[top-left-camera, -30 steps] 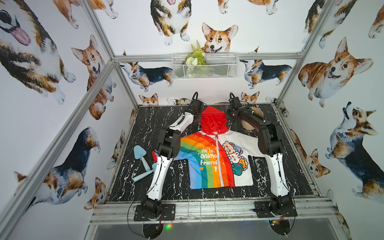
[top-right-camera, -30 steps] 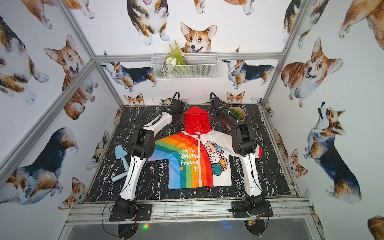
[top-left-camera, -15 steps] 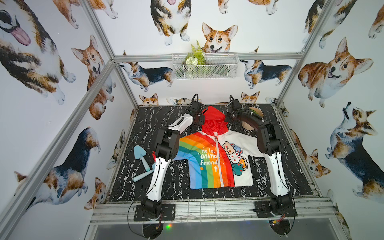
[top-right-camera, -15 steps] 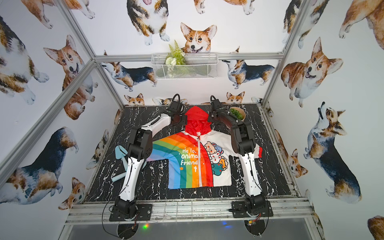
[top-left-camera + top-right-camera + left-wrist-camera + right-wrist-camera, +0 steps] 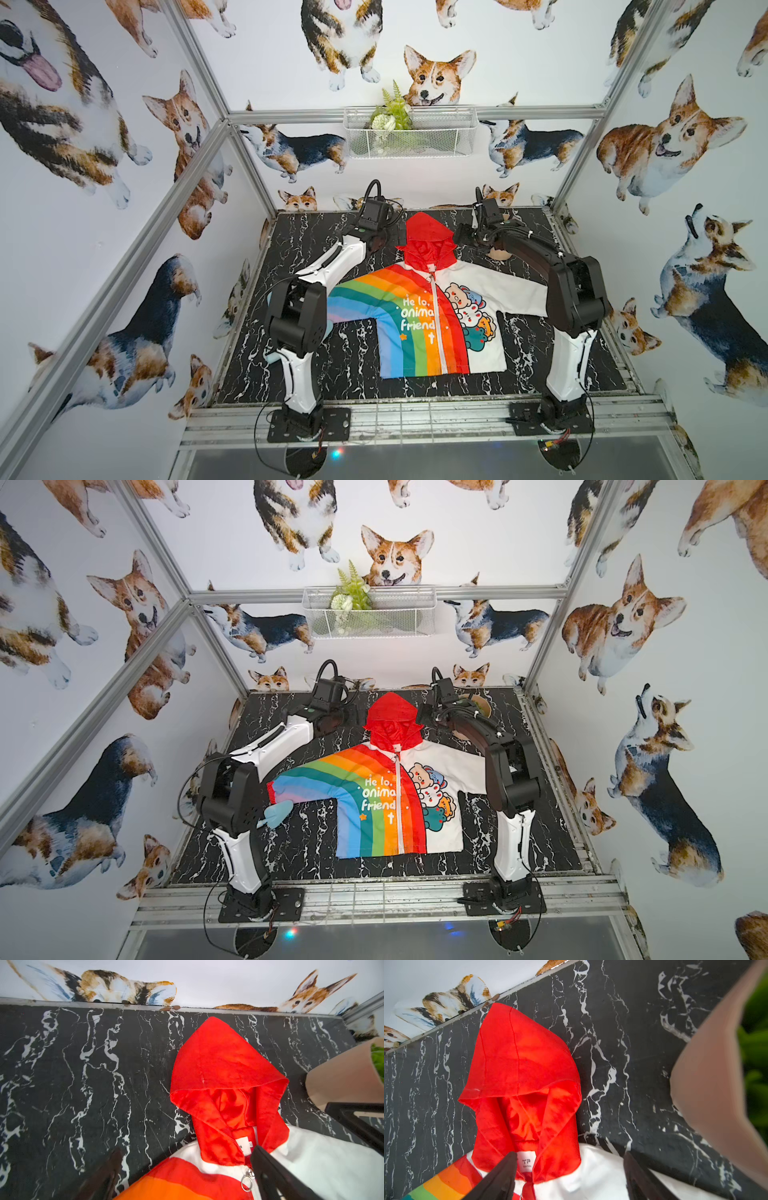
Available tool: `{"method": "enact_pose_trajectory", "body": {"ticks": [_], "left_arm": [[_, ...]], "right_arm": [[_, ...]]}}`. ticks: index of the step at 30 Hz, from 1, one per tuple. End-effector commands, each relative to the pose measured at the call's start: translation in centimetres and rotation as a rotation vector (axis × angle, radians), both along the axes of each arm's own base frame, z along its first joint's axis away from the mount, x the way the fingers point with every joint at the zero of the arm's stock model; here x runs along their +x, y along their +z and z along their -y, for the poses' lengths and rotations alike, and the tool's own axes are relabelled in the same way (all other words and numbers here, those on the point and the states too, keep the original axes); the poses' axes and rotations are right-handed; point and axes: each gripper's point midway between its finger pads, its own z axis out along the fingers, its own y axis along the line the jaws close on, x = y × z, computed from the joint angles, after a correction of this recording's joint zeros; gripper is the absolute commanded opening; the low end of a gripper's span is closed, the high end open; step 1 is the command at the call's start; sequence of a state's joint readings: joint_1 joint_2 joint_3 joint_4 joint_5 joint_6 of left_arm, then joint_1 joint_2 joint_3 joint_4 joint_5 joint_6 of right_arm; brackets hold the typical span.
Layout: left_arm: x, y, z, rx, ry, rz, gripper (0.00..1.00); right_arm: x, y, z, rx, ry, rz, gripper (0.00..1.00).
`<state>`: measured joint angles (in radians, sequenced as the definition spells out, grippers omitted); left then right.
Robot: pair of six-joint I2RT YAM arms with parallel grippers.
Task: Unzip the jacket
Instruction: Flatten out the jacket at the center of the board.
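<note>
While both gape empty, left end effector point(image 5: 187, 1151) and right end effector point(image 5: 570, 1154) flank the jacket point(image 5: 415, 316) hood.

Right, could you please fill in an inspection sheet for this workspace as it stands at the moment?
Surface: black tabletop with white veining.
Job's things: jacket flat, front up; zip closed, pull at the collar.
Clutter: light-blue tool by the left arm's elbow; beige plant pot near the hood, apart from it.
Grippers: left gripper and right gripper open over the collar, holding nothing.
Cables: black loop at the left wrist, off the jacket.
Surroundings: corgi-print walls; wire basket on the back wall.
</note>
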<state>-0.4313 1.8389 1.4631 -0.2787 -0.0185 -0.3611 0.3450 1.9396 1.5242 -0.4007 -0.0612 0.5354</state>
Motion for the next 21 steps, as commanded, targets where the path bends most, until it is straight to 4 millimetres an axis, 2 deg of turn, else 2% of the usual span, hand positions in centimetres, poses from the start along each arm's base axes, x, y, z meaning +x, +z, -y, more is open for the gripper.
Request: {"method": "enact_pose_trajectory", "body": {"ticks": [1, 4, 5, 6, 10, 13, 17, 21], "left_arm": [[-3.1, -0.1, 0.3, -0.058, 0.007, 0.008, 0.83], [-6.1, -2.9, 0.1, -0.066, 0.005, -0.051, 0.69], [-7.3, -2.8, -0.2, -0.087, 0.008, -0.049, 0.64], [-8.2, -3.8, -0.5, -0.095, 0.008, -0.064, 0.58], [-10.7, -6.9, -1.7, -0.074, 0.02, -0.12, 0.42], [-11.3, -8.5, -2.5, -0.041, 0.039, -0.144, 0.36], [-11.7, -10.3, -3.0, -0.013, 0.059, -0.184, 0.34], [-11.3, -10.9, -2.3, -0.027, 0.04, -0.194, 0.33]], "right_arm": [[-2.9, 0.4, 0.1, 0.047, -0.027, 0.008, 0.67], [-5.6, -0.8, 0.8, 0.022, -0.036, -0.006, 0.56], [-6.6, -1.3, 1.2, 0.009, -0.038, -0.014, 0.51], [-7.7, -1.9, 1.6, -0.003, -0.039, -0.027, 0.46], [-11.1, -4.3, 3.9, -0.063, -0.061, -0.063, 0.3], [-12.4, -5.4, 4.4, -0.072, -0.051, -0.081, 0.24], [-13.6, -7.3, 4.7, -0.085, -0.039, -0.133, 0.19], [-13.8, -7.7, 3.3, -0.022, 0.013, -0.135, 0.18]]}}
